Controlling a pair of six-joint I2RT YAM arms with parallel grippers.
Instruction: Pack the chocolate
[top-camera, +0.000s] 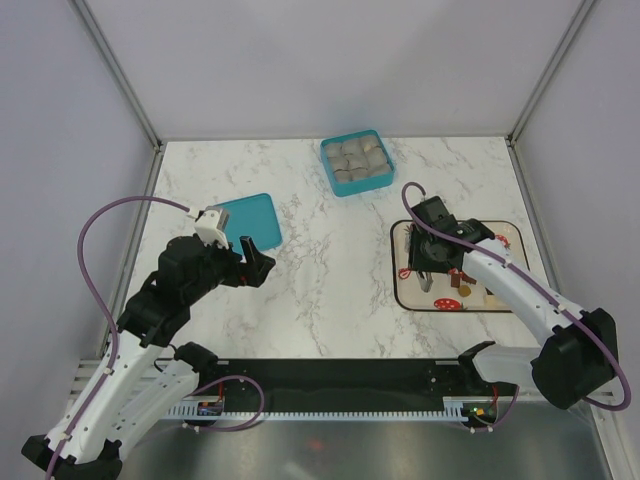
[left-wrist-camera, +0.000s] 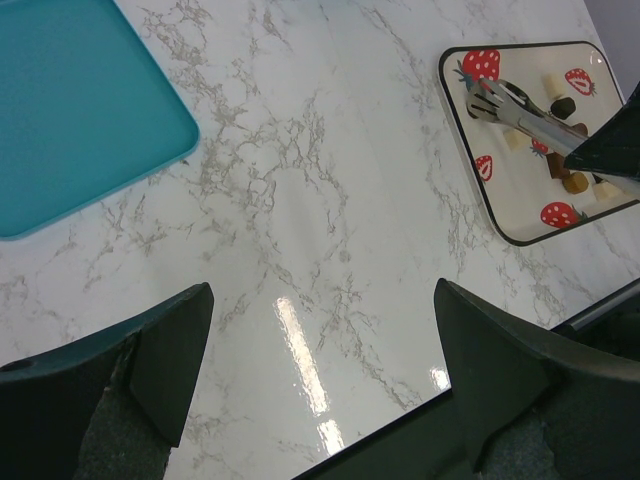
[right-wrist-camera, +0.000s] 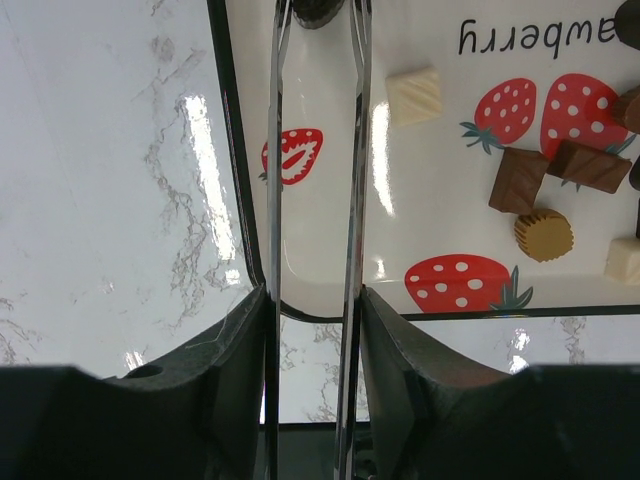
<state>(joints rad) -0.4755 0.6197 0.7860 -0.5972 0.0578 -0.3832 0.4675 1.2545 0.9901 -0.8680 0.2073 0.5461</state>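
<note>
- R-arm fingers (right-wrist-camera: 225, 360) narrow, clamped on slim silver metal tongs (right-wrist-camera: 355, 200), held over white strawberry-print tray (right-wrist-camera: 430, 200).
- L-arm fingers (left-wrist-camera: 170, 350) spread wide, nothing btwn, above white marble worktop (left-wrist-camera: 300, 200) near flat teal lid (left-wrist-camera: 80, 110).
- Small brown, tan & whitish chocolates (right-wrist-camera: 517, 180) lie loose on tray, just beside tongs, R side of worktop.

Tabletop (left-wrist-camera: 300, 200) marble-look, glossy. Tongs (right-wrist-camera: 274, 180) in my right gripper (right-wrist-camera: 312, 310): polished mirror metal. Tray (right-wrist-camera: 450, 180) smooth, glossy white. Teal lid (left-wrist-camera: 80, 110) looks matt plastic. My fingers (right-wrist-camera: 220, 370) matt black plastic.
</note>
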